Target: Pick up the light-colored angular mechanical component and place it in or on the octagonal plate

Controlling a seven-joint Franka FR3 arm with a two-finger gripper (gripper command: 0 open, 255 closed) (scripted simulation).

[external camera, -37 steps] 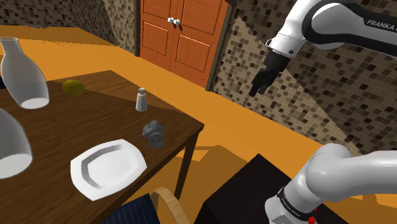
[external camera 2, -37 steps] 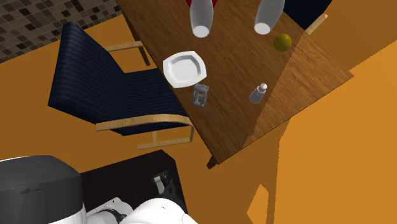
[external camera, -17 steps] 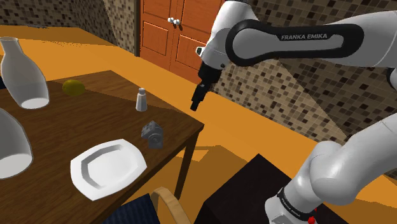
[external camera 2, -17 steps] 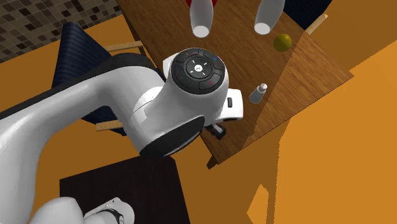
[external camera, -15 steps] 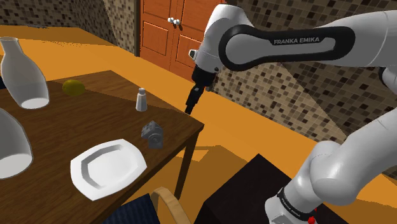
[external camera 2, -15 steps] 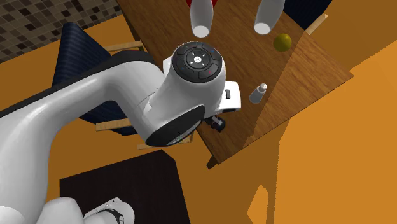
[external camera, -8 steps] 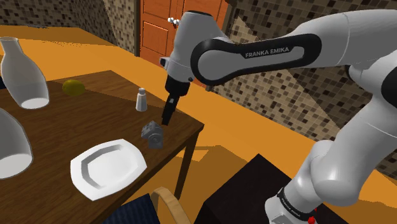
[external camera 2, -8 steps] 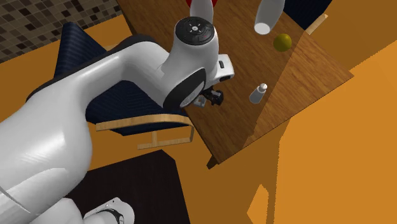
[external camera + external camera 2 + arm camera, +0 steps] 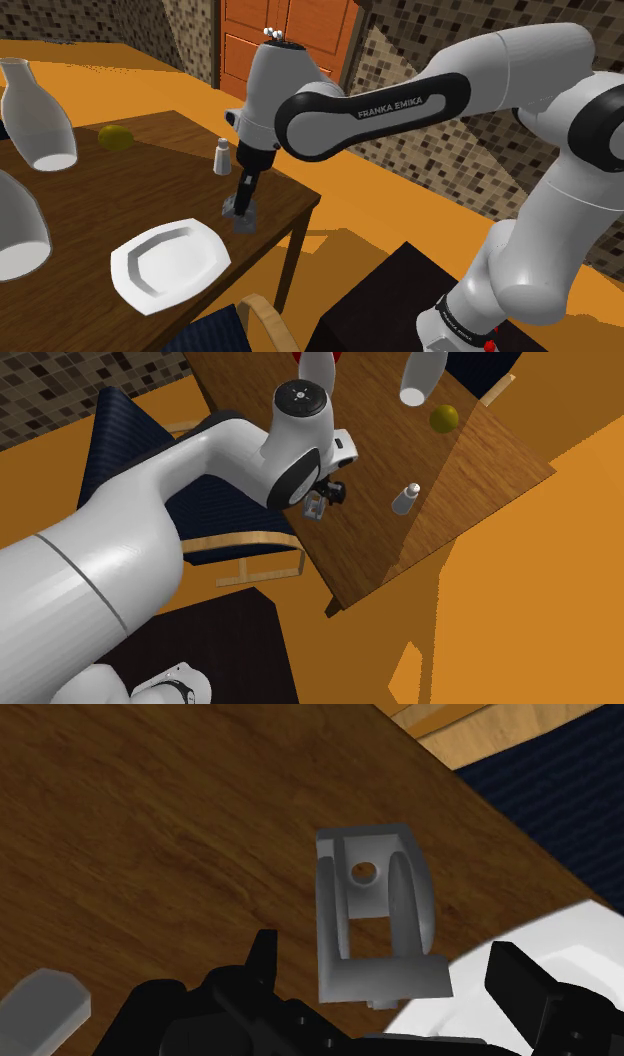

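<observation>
**Tool spread over the part, grasp not yet made**

The part [image 9: 375,919], a pale grey bracket with two upright cheeks and a hole through its back wall, lies on the table [image 9: 150,824] near the edge, just beside the plate [image 9: 590,934]. That closeness matters: the carry should be short, a lift and a small shift over the white rim.

The tool [image 9: 388,959] hangs right above the part with its fingers spread wide, one on each side of the bracket's squared end. As far as the wrist view shows, neither finger touches it, so nothing is gripped. The spread looks chosen to clear the part's width. In the shoulder view the hand points steeply down at the table, which suits a pinch across the flat outer faces.

Judged from this, the step in hand is the end of the approach: lower a little, then close. The risk is nudging the part toward the table edge or against the plate.

Further off stand a shaker [image 9: 222,156], a yellow-green fruit [image 9: 116,137] and white bottles [image 9: 38,115], well apart from the part.
</observation>
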